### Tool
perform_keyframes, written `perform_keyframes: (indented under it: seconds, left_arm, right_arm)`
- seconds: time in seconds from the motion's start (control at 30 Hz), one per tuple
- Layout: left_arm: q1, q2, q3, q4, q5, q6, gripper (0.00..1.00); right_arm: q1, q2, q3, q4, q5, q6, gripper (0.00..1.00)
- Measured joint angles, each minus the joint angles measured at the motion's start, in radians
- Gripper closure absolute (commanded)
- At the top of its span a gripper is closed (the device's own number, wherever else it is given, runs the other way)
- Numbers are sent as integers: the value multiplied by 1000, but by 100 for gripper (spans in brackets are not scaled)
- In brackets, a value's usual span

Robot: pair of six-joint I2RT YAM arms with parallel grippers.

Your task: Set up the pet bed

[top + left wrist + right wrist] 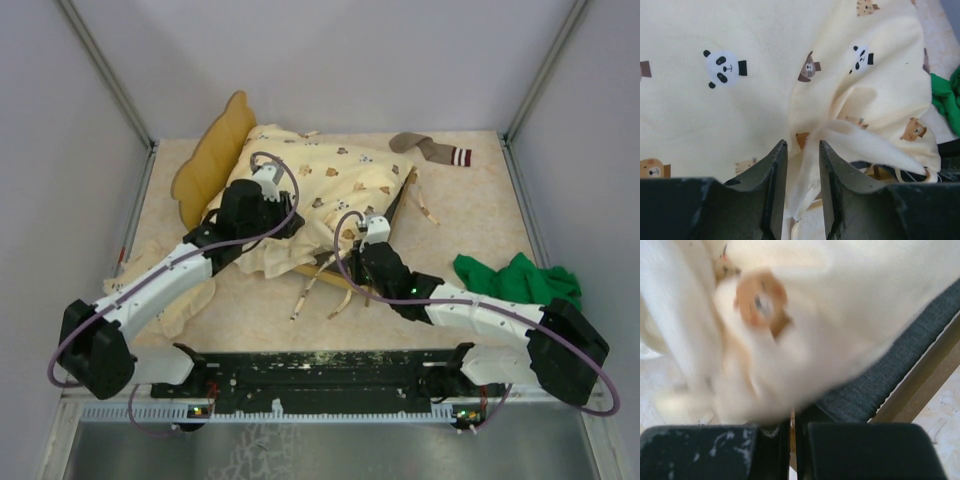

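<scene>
The pale marbled counter [478, 215] carries everything. Across its middle spreads a cream quilt [325, 190] printed with pandas and bears, rumpled and heaped. It covers nearly all of the pet bed [875, 395]. In the right wrist view only a strip of the bed's dark grey fabric base and a light-wood rail show beneath the quilt's hanging edge. The bed sits at the centre of the counter, towards the back, under the quilt.

The bed's mustard headboard stands at the quilt's left side, near the back left corner. A green cloth [515, 280] lies bunched at the right edge, well apart from the bed. A brown sock [432, 150] with a striped cuff lies near the back right corner.

The left hand [802, 146] is over the quilt's left part. Its fingers stand partly apart, and a gathered fold of quilt runs between them. The right hand [792, 427] is at the quilt's near right edge, fingers closed together. I cannot tell whether any cloth is caught between them. Thin cream ties [308, 290] trail from under the quilt onto the counter in front.
</scene>
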Motion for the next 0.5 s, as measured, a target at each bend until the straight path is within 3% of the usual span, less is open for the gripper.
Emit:
perform_keyframes:
  seconds: [0.17, 0.5]
  left_arm:
    - [0, -111, -55, -8, 81, -1, 61]
    - [-34, -301, -283, -28, 222, -5, 58]
  right_arm:
    - [0, -7, -5, -22, -14, 30, 96]
    - [0, -101, -1, -180, -63, 47, 74]
